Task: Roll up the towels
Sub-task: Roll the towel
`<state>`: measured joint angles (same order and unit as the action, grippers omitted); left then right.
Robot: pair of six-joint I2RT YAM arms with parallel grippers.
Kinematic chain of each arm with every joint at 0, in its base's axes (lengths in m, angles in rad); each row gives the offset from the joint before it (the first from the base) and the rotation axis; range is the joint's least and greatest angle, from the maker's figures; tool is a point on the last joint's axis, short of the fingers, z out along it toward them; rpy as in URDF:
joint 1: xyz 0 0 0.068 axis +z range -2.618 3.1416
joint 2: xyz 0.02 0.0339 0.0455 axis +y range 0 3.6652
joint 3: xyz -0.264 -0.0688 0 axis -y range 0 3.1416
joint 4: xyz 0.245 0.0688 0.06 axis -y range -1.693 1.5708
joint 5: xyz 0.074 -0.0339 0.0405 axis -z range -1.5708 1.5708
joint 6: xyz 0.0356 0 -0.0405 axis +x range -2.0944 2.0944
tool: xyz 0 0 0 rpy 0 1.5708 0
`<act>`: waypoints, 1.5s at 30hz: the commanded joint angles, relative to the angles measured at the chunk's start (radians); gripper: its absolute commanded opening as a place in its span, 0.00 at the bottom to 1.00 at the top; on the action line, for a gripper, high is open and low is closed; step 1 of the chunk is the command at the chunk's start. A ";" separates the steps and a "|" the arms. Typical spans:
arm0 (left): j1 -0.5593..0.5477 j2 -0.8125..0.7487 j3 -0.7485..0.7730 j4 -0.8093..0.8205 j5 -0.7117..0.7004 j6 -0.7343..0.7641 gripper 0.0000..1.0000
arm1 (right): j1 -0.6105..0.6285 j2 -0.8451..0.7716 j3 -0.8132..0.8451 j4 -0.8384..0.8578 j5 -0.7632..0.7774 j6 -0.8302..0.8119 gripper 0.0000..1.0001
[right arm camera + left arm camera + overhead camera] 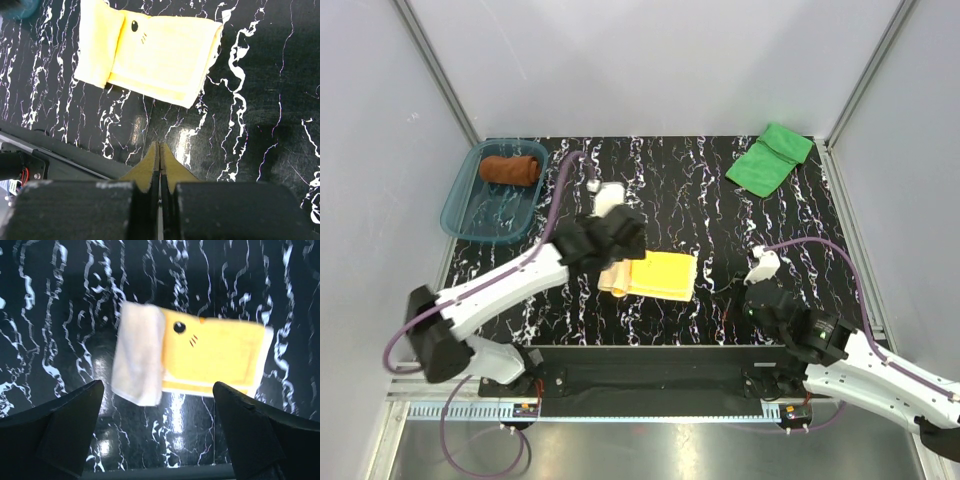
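A pale yellow towel [660, 275] lies flat near the front middle of the table, its left end folded over into a paler flap [137, 360]. Small dark marks [180, 328] show beside the flap. My left gripper [157, 386] hovers open above the towel's left end [618, 240], with nothing between its fingers. The right gripper [160, 146] is shut and empty, well above bare table right of the towel [757, 290]. A rust-brown towel [510, 169] lies rolled in the teal tray [460, 215]. A bright green towel [770, 158] lies folded at the back right.
Grey walls close the table on three sides. A black strip and metal rail [650, 385] run along the near edge between the arm bases. The tray stands in the back left corner.
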<state>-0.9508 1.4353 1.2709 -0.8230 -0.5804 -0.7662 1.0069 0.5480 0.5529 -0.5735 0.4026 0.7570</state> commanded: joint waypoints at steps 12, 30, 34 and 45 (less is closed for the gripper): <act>0.322 0.008 -0.352 0.343 0.340 0.134 0.93 | -0.004 0.032 0.042 0.001 0.028 0.019 0.00; 0.268 0.160 -0.311 0.487 0.476 0.094 0.99 | -0.005 0.067 0.018 0.023 0.025 0.015 0.00; 0.245 0.230 -0.288 0.505 0.508 0.082 0.99 | -0.005 0.072 0.018 0.026 0.025 0.011 0.00; 0.213 0.295 -0.294 0.561 0.547 0.039 0.47 | -0.005 0.047 0.012 0.015 0.035 0.011 0.00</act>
<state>-0.7292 1.7073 0.9642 -0.2752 -0.0605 -0.7189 1.0069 0.6048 0.5568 -0.5735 0.4026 0.7643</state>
